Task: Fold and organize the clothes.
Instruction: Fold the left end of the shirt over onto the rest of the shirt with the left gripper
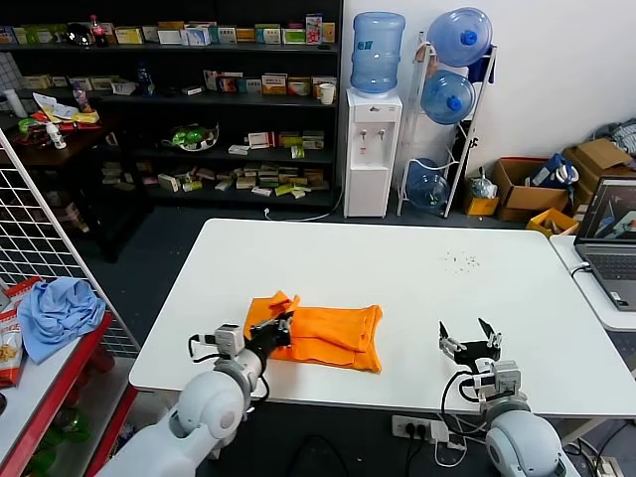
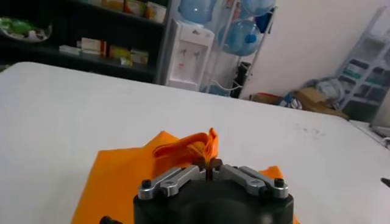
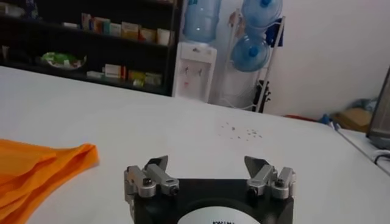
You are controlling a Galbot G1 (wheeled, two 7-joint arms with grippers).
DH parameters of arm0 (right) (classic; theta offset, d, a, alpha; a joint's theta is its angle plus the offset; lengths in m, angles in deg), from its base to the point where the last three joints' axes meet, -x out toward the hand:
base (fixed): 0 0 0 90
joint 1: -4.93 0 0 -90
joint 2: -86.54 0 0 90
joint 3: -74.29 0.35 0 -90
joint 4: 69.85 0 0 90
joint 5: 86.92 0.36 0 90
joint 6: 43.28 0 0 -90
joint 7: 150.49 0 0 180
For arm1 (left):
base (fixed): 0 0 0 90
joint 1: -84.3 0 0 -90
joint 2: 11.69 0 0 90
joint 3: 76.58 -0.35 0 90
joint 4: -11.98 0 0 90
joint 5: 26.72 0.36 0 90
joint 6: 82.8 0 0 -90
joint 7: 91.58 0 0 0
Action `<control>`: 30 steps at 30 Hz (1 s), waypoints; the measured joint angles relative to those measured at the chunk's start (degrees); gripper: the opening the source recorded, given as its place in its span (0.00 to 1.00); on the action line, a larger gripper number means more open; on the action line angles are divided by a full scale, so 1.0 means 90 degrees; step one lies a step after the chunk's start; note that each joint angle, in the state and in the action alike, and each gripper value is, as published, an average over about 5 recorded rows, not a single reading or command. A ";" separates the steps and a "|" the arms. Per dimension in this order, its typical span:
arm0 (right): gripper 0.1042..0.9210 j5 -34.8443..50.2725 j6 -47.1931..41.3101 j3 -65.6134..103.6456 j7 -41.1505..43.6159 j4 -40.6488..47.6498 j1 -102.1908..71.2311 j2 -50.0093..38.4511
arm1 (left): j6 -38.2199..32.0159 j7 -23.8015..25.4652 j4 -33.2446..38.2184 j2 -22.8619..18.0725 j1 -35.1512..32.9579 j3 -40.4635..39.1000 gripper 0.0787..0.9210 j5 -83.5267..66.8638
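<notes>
Garment count: one orange T-shirt (image 1: 323, 338), partly folded, lying on the white desk (image 1: 417, 288) toward the robot's left. Left tool (image 1: 281, 329) is pinching a raised fold of its near-left edge. Right tool (image 1: 471, 341) rests spread and empty, well apart. Advice: carry the pinched edge low and evenly across, releasing only once layers align.

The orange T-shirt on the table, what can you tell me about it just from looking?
The orange T-shirt is bright, soft-looking fabric, lying partly folded into a rough rectangle with layered edges on the white table, toward the near-left part. No lettering shows. The left gripper is shut on a pinch of cloth at its left end, raised into a small peak. The right gripper stands open, apart from it.
</notes>
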 measured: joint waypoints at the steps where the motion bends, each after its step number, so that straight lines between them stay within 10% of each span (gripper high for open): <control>1: 0.88 -0.0018 0.0012 0.0021 0.0000 0.0007 -0.0011 0.0018 | -0.0002 -0.0003 -0.0049 -0.0101 0.0052 -0.0093 0.04 0.0017; 13: 0.88 -0.0069 0.0092 0.0091 0.0010 0.0152 0.0053 0.0112 | -0.0102 0.0044 -0.0846 -0.1188 0.0476 -0.0994 0.08 0.0320; 30: 0.88 -0.0101 0.0065 -0.0122 -0.0003 0.0233 0.0233 0.0087 | -0.1231 0.0254 -0.1336 -0.1866 0.0512 -0.1274 0.65 0.0519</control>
